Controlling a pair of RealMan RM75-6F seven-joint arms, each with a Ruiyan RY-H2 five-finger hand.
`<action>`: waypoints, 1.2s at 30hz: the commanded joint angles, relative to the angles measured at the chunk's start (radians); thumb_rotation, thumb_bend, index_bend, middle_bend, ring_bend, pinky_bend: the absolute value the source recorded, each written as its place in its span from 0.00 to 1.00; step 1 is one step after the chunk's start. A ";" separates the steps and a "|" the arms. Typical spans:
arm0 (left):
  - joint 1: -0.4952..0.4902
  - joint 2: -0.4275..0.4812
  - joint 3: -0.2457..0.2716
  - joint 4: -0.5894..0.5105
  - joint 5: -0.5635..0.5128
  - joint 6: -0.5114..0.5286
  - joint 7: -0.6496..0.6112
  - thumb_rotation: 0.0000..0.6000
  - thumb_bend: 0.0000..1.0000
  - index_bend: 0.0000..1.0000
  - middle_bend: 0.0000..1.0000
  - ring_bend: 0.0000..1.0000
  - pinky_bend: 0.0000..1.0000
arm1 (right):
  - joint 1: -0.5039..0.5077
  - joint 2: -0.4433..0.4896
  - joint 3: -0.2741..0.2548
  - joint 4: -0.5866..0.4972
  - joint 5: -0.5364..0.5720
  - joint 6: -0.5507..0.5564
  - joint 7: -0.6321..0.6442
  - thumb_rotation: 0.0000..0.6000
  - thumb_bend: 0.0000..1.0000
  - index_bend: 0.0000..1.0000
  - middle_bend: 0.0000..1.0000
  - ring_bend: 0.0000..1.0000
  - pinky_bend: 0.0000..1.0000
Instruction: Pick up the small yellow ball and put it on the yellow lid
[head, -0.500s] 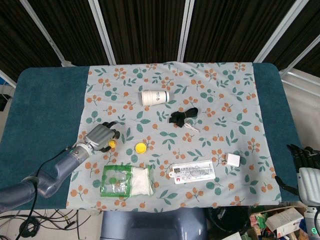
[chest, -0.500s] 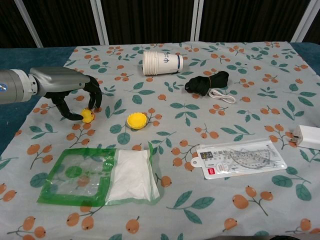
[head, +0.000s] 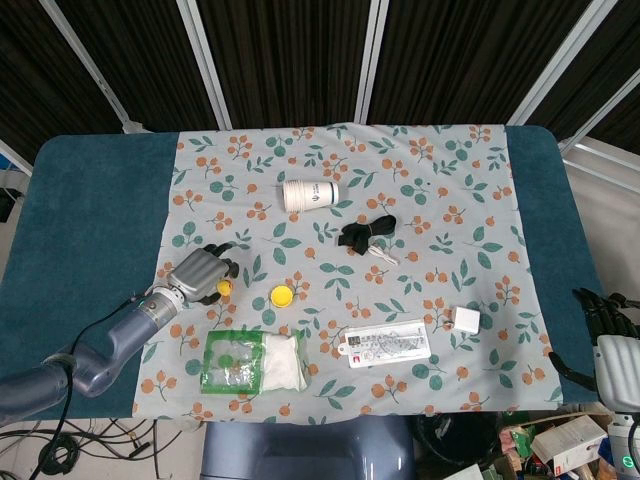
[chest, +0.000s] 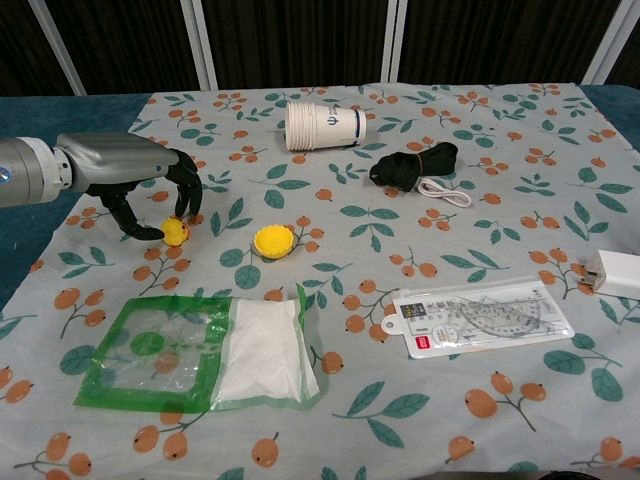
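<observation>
Left hand (chest: 150, 185) is at ball (chest: 177, 232) — labels unreadable.

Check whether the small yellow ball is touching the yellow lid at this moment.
Apart. The chest view shows a clear strip of patterned cloth between the small yellow ball, which sits at the left hand's fingertips, and the yellow lid; the head view agrees.

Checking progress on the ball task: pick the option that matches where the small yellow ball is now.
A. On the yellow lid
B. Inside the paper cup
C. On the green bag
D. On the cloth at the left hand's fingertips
D: the small yellow ball sits on the cloth at the fingertips of the left hand, apart from the yellow lid.
</observation>
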 joint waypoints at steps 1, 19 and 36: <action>0.001 -0.001 -0.004 -0.001 -0.006 0.002 0.002 1.00 0.31 0.39 0.40 0.08 0.21 | 0.000 0.000 0.001 0.001 0.003 -0.001 0.001 1.00 0.13 0.11 0.09 0.11 0.19; -0.001 -0.025 0.006 0.024 -0.004 -0.008 0.000 1.00 0.32 0.42 0.45 0.09 0.21 | 0.001 0.001 0.002 0.002 0.006 -0.004 0.003 1.00 0.13 0.11 0.09 0.11 0.19; 0.004 0.006 0.004 -0.007 0.014 0.017 -0.026 1.00 0.42 0.46 0.50 0.11 0.21 | 0.002 0.001 0.002 0.002 0.007 -0.005 0.004 1.00 0.12 0.11 0.09 0.11 0.19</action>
